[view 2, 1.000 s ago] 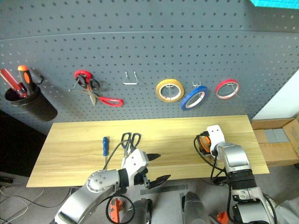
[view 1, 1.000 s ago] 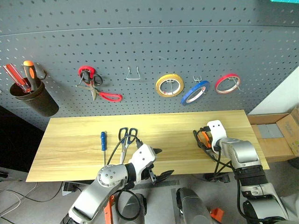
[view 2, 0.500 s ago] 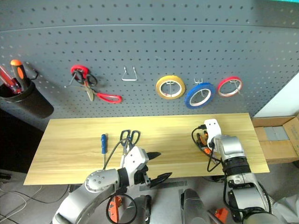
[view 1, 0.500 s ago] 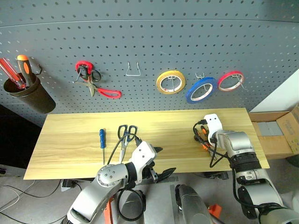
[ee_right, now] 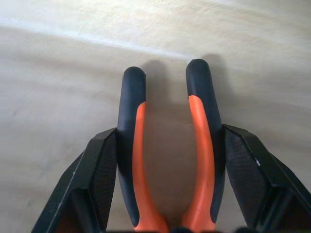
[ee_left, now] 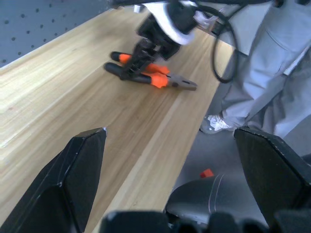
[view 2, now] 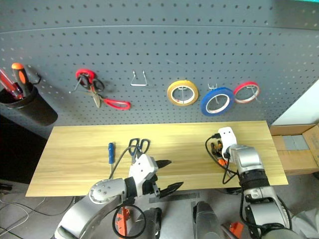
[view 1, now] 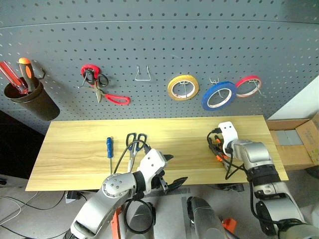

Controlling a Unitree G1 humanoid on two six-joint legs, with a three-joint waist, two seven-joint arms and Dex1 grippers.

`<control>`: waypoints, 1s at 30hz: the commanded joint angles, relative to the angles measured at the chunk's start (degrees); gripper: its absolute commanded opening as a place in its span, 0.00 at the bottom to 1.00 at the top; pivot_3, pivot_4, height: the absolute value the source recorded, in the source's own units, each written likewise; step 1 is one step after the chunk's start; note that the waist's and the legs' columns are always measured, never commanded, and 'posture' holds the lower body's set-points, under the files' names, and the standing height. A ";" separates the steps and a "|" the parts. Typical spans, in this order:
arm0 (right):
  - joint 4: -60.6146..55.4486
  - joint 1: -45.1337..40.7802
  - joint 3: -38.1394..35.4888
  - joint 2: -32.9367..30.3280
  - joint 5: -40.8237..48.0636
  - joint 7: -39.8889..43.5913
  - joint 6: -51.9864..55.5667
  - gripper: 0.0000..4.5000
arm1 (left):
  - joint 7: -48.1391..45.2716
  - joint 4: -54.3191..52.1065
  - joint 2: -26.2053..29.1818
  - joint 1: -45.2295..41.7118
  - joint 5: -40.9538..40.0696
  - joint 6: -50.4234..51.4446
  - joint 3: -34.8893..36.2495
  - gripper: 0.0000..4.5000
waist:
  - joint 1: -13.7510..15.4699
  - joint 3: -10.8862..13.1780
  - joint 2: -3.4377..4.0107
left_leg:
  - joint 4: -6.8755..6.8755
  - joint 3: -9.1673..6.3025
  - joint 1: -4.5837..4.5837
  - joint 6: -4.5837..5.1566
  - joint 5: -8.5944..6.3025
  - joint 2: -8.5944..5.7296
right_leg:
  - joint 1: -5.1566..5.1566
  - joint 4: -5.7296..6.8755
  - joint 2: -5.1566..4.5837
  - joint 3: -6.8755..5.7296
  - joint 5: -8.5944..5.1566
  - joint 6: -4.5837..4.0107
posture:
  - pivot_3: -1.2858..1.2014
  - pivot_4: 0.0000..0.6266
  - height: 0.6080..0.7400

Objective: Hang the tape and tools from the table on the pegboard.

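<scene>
Pliers (ee_right: 167, 155) pinched on the table (view 1: 75, 154); no legible writing.

Counted: three tape rolls on the pegboard (view 1: 159, 45), blue tape (view 1: 219, 95) hung between yellow and red; scissors (view 1: 134, 144) and blue screwdriver (view 1: 109, 148) flat on wood. Right gripper (ee_right: 167, 189) narrowed since earlier, pads now touching both handles. Left gripper (ee_left: 170, 184) spread wide, empty.

Red-handled snips (view 1: 102, 90), yellow roll (view 1: 183, 87) and red roll (view 1: 247, 85) hang.

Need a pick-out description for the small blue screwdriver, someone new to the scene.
Start at the long light wooden table below the dark grey pegboard. On its left part lies the small blue-handled screwdriver, just left of the dark-handled scissors. It is the lone screwdriver lying on the wood, with a blue grip and thin metal shaft.
</scene>
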 commanded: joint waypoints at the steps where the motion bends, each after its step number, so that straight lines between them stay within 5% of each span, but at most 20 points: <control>1: -16.25 4.51 3.29 -3.51 2.79 7.29 -3.77 0.60 | 0.15 -5.13 0.53 2.95 -3.27 -0.78 5.36 1.00 | 0.00 -0.06 0.08 | 0.00 -0.03 -0.11 -0.02 0.01 0.00 | -0.11 0.02 0.00 0.00 0.00 0.00 | 0.54 0.41 1.00; 9: -38.56 7.54 2.56 3.17 11.11 8.42 -6.82 0.60 | 6.76 -19.23 -1.93 14.79 -8.68 0.25 15.72 1.00 | 0.84 -0.98 0.03 | 0.03 -0.23 -0.33 -0.49 0.26 0.05 | -0.22 -0.04 -0.14 -0.15 0.00 0.00 | 0.55 0.29 1.00; 14: -39.70 -1.92 -0.57 14.33 14.25 1.56 -8.61 0.60 | 16.58 -25.87 -7.40 19.70 -9.68 1.04 23.18 1.00 | 1.71 -2.98 -0.08 | 0.06 -0.27 -0.33 -0.62 0.33 -0.04 | -0.15 -0.01 -0.20 -0.27 0.01 0.01 | 0.57 0.20 1.00; 19: -37.18 -11.41 -3.53 20.58 16.41 -2.24 -12.38 0.60 | 21.87 -26.38 -6.47 23.71 -6.76 -6.51 28.21 1.00 | 3.07 -5.30 -0.18 | -0.04 -0.17 -0.30 -0.75 0.39 -0.11 | -0.15 -0.11 -0.06 -0.30 0.02 0.00 | 0.57 0.16 1.00; 25: -29.37 -20.99 -4.10 23.72 14.92 -3.42 -22.86 0.60 | 28.31 -22.81 -5.33 12.85 -2.05 -5.85 35.61 1.00 | 4.61 -7.26 -0.12 | -0.03 -0.12 -0.05 -0.83 0.44 -0.11 | 0.08 -0.02 0.04 -0.36 0.05 -0.07 | 0.59 0.11 1.00; 30: -19.45 -25.21 -1.30 26.41 11.25 -3.07 -35.50 0.60 | 27.12 -13.47 -3.33 1.34 -1.12 -5.25 33.73 1.00 | 4.43 -8.39 -0.18 | -0.15 -0.06 0.79 -0.84 0.46 -0.08 | 0.74 -0.01 0.17 -0.32 0.10 -0.15 | 0.59 0.10 1.00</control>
